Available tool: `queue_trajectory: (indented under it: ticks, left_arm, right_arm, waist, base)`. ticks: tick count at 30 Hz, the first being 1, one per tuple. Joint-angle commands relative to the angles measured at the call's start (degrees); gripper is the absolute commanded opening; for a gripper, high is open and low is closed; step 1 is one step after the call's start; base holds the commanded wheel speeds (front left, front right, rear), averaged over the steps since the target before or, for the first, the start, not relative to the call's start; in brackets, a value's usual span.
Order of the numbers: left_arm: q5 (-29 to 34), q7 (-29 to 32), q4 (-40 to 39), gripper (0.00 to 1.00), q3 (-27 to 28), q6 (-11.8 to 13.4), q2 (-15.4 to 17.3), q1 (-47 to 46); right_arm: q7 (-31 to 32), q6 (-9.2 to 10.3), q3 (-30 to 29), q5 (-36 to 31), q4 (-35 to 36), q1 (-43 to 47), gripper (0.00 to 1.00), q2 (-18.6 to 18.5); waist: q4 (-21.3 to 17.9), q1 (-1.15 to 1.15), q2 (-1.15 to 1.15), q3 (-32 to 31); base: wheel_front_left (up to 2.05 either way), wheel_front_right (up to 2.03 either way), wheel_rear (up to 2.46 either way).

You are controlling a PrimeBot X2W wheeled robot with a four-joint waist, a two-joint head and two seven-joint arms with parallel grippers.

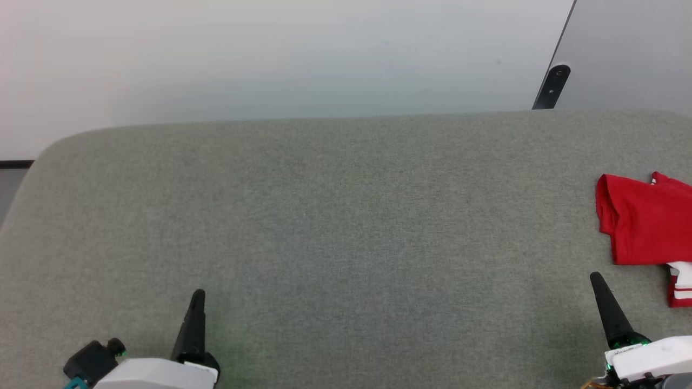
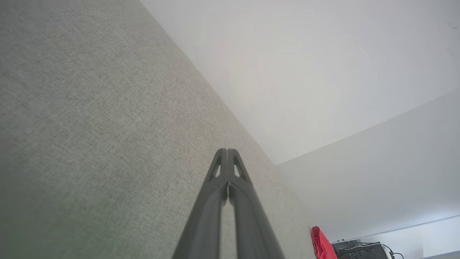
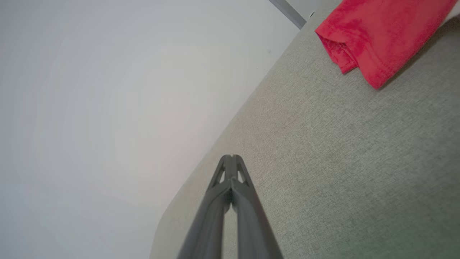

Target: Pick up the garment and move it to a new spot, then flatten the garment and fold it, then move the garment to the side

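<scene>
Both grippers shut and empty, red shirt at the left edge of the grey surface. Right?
No. The head view shows the red shirt at the right edge of the grey surface. The left gripper and right gripper are indeed shut and empty.

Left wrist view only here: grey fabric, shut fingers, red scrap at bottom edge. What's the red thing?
Observer: A red soft-fabric T-shirt, folded over, on the grey fabric surface, far to the robot's right.
Operator: All red?
Observer: No, a white sleeve with red stripes sticks out on its near side.
Operator: Right gripper on it?
Observer: No. The right gripper is shut, apart from it, holding nothing.
</scene>
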State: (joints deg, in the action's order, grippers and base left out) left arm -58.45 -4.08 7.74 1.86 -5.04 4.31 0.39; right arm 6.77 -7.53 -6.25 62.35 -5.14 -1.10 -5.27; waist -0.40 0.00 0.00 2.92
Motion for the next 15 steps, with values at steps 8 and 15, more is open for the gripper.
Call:
queue_trajectory:
  ticks: [8,15]
  left_arm:
    - [-6.8,1.5,0.7,0.00,0.5,-0.7,0.4,-1.9]
    - [-10.3,2.5,1.4,0.00,0.8,-0.9,0.4,-2.5]
  right_arm:
    - [-0.2,0.04,-0.2,5.8,-1.2,-2.0,0.00,0.4]
    - [-0.2,0.04,-0.2,8.8,-2.2,-2.5,0.00,0.6]
  waist:
    - [0.1,0.00,0.00,-0.4]
    - [0.1,0.00,0.00,-0.6]
  base:
    - [0.00,0.00,0.00]
    - [0.00,0.00,0.00]
